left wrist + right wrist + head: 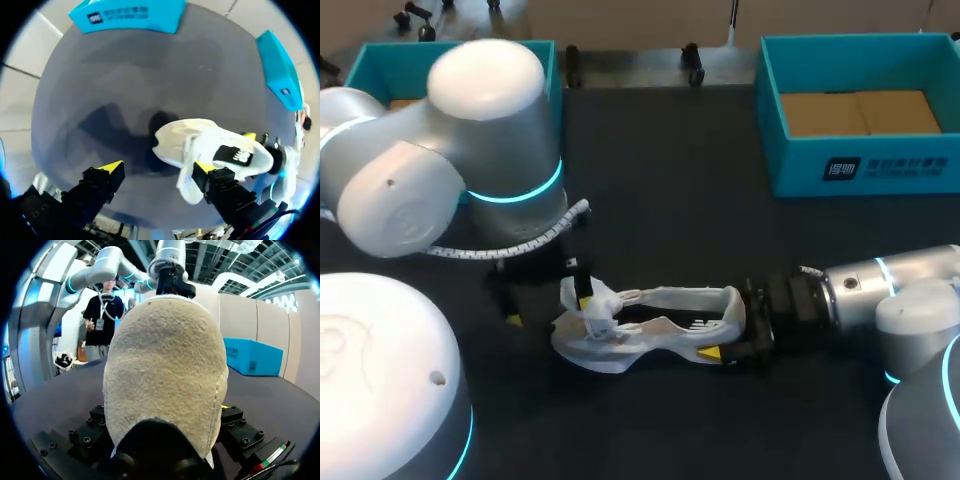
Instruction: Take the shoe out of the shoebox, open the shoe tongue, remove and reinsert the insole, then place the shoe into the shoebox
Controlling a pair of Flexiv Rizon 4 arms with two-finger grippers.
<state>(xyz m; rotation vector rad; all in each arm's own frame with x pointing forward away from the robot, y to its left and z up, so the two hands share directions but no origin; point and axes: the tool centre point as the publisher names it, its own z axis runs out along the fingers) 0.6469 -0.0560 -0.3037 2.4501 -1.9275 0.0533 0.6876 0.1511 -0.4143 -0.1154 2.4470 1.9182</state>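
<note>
A white shoe point(620, 345) stands upright on the dark table, toe toward my left arm. My right gripper point(725, 325) holds its heel end, one finger on each side. In the right wrist view the beige heel point(165, 365) fills the space between the fingers and hides their tips. My left gripper point(548, 308) stands open at the toe and tongue end. In the left wrist view the left gripper point(159, 167) is spread wide. One of its fingers point(206, 169) is against the white tongue flap point(190, 170), and the other is over bare table.
A teal shoebox point(860, 165) stands open at the back right with a brown floor inside. A second teal box point(370, 70) at the back left is mostly hidden by my left arm. Dark table lies between the boxes and the shoe.
</note>
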